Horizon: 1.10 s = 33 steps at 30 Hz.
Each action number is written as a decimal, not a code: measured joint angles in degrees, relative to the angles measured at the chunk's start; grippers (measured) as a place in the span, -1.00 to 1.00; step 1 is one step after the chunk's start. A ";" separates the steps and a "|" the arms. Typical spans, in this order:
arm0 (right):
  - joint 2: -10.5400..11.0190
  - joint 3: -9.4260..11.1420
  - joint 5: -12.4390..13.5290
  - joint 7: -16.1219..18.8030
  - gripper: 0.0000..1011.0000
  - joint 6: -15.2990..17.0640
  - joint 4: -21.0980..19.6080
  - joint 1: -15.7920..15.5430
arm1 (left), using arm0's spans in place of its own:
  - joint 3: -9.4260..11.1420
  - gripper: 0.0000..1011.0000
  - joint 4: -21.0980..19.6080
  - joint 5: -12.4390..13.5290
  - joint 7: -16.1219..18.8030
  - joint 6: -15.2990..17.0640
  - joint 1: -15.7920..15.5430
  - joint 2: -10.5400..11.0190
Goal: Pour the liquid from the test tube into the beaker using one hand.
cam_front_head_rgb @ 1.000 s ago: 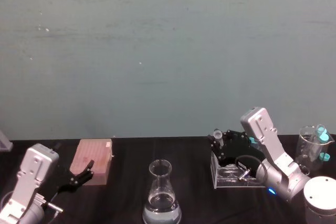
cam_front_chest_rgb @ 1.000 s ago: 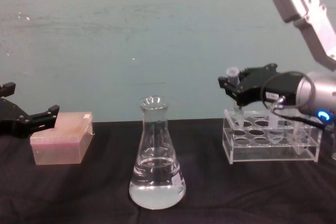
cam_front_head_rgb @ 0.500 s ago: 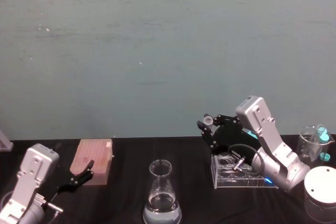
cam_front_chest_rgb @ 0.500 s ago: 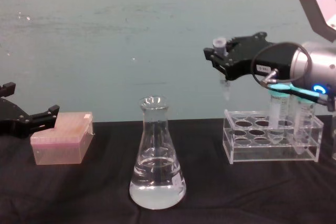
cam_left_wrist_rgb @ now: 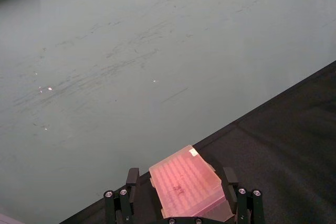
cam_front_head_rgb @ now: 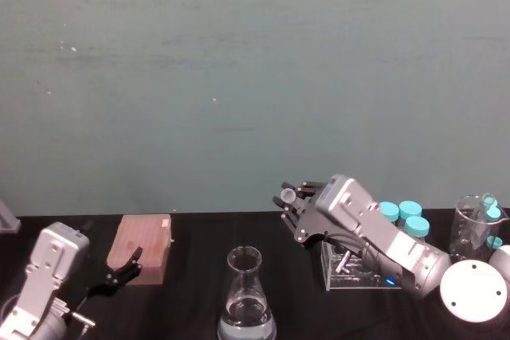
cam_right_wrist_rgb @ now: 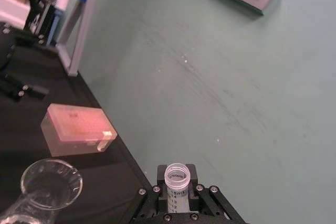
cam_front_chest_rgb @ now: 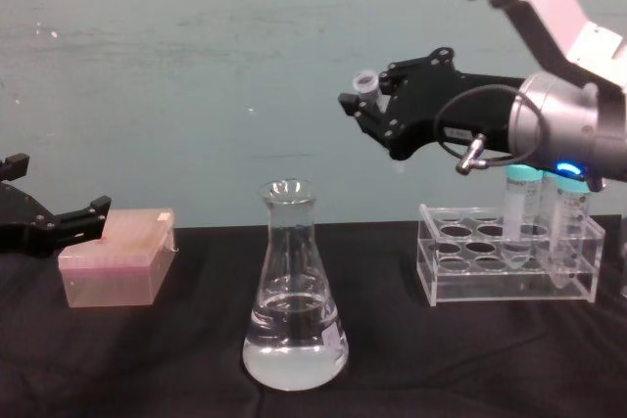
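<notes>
The beaker [cam_front_chest_rgb: 294, 291] is a tall clear conical flask at the table's front centre, with clear liquid in its base; its mouth [cam_right_wrist_rgb: 51, 183] shows in the right wrist view. My right gripper [cam_front_chest_rgb: 370, 110] hangs above and to the right of that mouth, shut on the slim clear test tube [cam_front_chest_rgb: 366, 81], which leans slightly. The tube's open rim [cam_right_wrist_rgb: 177, 173] sits between the black fingers. The liquid inside the tube is too small to make out. From the head view, the tube [cam_front_head_rgb: 286, 195] is up and right of the flask [cam_front_head_rgb: 245, 300]. My left gripper [cam_front_chest_rgb: 59, 227] rests open at the far left.
A clear plastic rack [cam_front_chest_rgb: 505, 266] with blue-capped tubes [cam_front_chest_rgb: 521, 208] stands at the right, below the right arm. A pink box [cam_front_chest_rgb: 113, 266] lies at the left beside the left gripper. A glass beaker [cam_front_head_rgb: 470, 224] sits far right.
My right gripper lifted the test tube out of the rack and carried it up and to the left, toward the flask. The left arm stayed still.
</notes>
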 joint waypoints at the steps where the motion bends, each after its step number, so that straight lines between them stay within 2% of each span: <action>1: 0.04 -0.21 -0.53 -0.10 -0.60 -0.20 0.06 0.10 | 0.00 0.98 0.00 0.00 0.00 0.00 0.00 0.00; 8: 0.68 -2.98 -6.90 -2.20 -0.60 -3.21 0.31 1.04 | 0.00 0.98 0.00 0.00 0.00 0.00 0.00 0.00; 11: 1.10 -4.40 -10.71 -3.76 -0.60 -4.90 0.12 1.24 | 0.00 0.98 0.00 0.00 0.00 0.00 0.00 0.00; 14: 1.24 -4.85 -12.02 -4.31 -0.60 -5.42 0.03 1.28 | 0.00 0.98 0.00 0.00 0.00 0.00 0.00 0.00; 15: 1.43 -5.41 -13.69 -5.04 -0.60 -6.05 -0.03 1.37 | 0.00 0.98 0.00 0.00 0.00 0.00 0.00 0.00; 16: 1.43 -5.41 -13.69 -5.04 -0.60 -6.05 -0.03 1.37 | 0.00 0.98 0.00 0.00 0.00 0.00 0.00 0.00; 18: 1.74 -6.16 -16.12 -6.17 -0.60 -6.84 -0.07 1.52 | 0.00 0.98 0.00 0.00 0.00 0.00 0.00 0.00; 33: 3.19 -8.28 -24.25 -10.47 -0.60 -8.99 0.19 2.35 | 0.00 0.98 0.00 0.00 0.00 0.00 0.00 0.00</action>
